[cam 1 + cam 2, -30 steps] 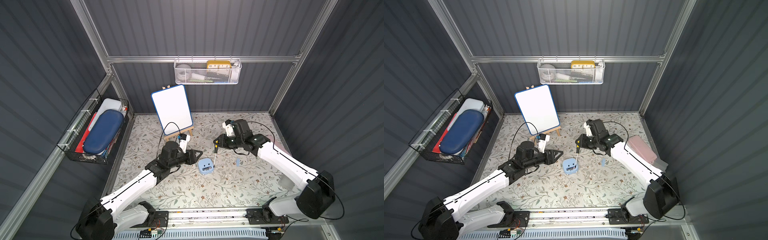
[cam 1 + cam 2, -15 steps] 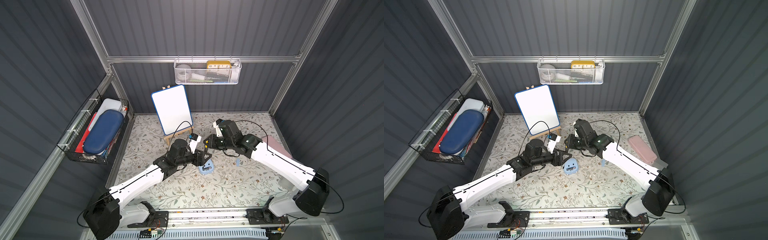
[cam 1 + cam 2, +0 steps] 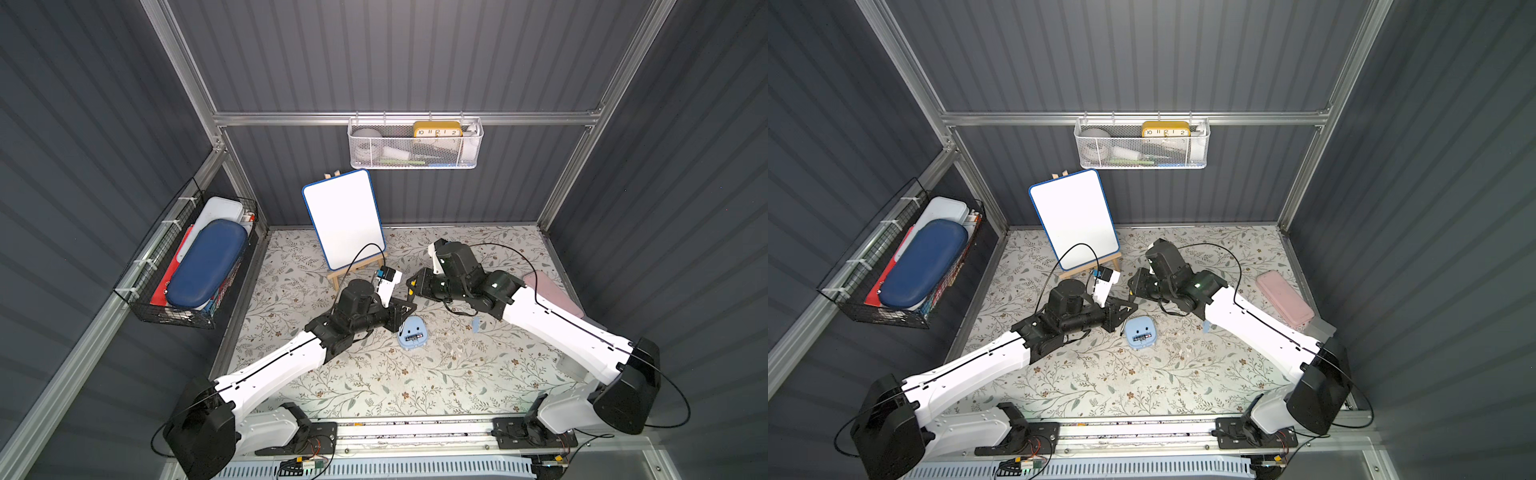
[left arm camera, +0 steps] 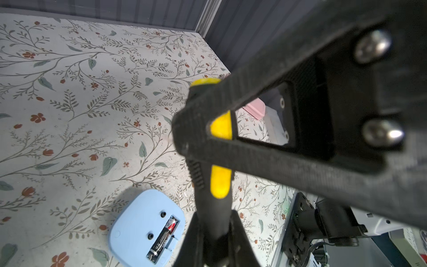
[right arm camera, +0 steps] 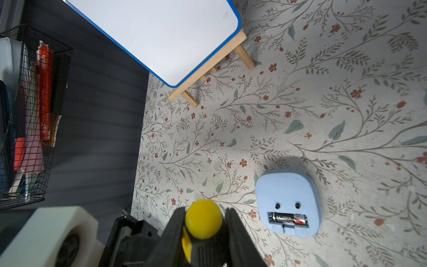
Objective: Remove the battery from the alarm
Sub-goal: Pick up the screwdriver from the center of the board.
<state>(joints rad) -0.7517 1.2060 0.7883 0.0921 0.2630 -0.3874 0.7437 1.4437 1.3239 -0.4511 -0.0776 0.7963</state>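
Observation:
The light-blue alarm [image 3: 412, 328] [image 3: 1139, 326] lies face down on the floral table, its slot open. The dark battery [image 4: 164, 235] [image 5: 287, 218] sits in that slot. Just behind and left of the alarm, a black-and-yellow screwdriver [image 4: 219, 182] is held by both grippers. My right gripper [image 5: 204, 222] [image 3: 411, 286] is shut on its yellow-capped top. My left gripper [image 4: 213, 231] [image 3: 405, 309] is shut on the black lower handle. The shaft [image 3: 1123, 326] points down beside the alarm's left edge. Neither gripper touches the alarm.
A small blue cover piece [image 3: 476, 324] lies right of the alarm. A pink case [image 3: 1283, 297] rests at the far right. A whiteboard on a wooden easel [image 3: 343, 218] stands behind the grippers. Wire baskets hang on the back wall [image 3: 415, 143] and the left wall [image 3: 191, 266].
My right arm swung left with the screwdriver, away from the alarm. My left gripper moved right to meet it and closed on the handle. The alarm stayed put.

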